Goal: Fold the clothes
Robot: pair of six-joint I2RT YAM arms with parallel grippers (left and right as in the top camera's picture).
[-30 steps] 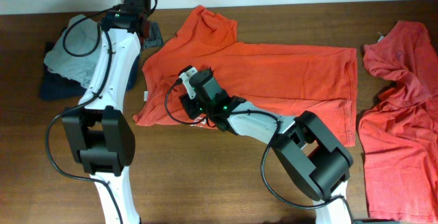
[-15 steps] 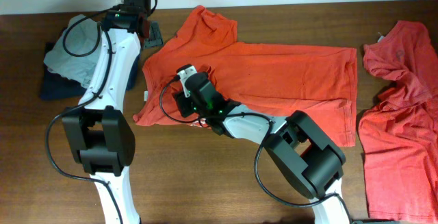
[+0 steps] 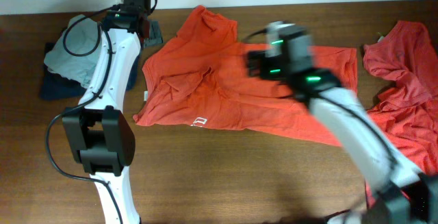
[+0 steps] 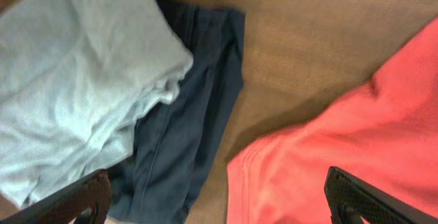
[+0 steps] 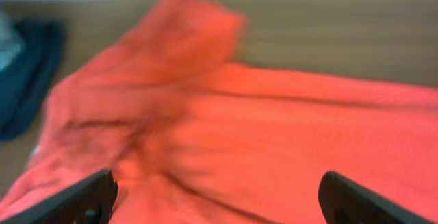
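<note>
The orange T-shirt (image 3: 226, 90) lies spread across the middle of the tabletop (image 3: 205, 176). One sleeve (image 3: 207, 20) points to the upper edge of the frame, the hem (image 3: 354, 80) is on the right, and a small white logo (image 3: 198, 122) sits near the lower left border. The left part is rumpled into ridges, while the right half is nearly flat.

It looks like thin, limp cotton. It should be light and slack, drape from any pinch point and drag along the wood rather than slide cleanly. Edges and corners, such as the hem corners or the sleeve tip, seem the best places to hold, as a pinch in the middle would only bunch the cloth.

The right end effector (image 5: 215, 179) hovers over the shirt with its fingers spread wide and nothing between them. The left end effector (image 4: 217, 176) is equally spread and empty at the upper left, above the gap between the shirt and a pile made of a grey garment (image 4: 75, 80) on a navy one (image 4: 191, 114). A red shirt (image 3: 404, 73) lies crumpled at the right edge.
</note>
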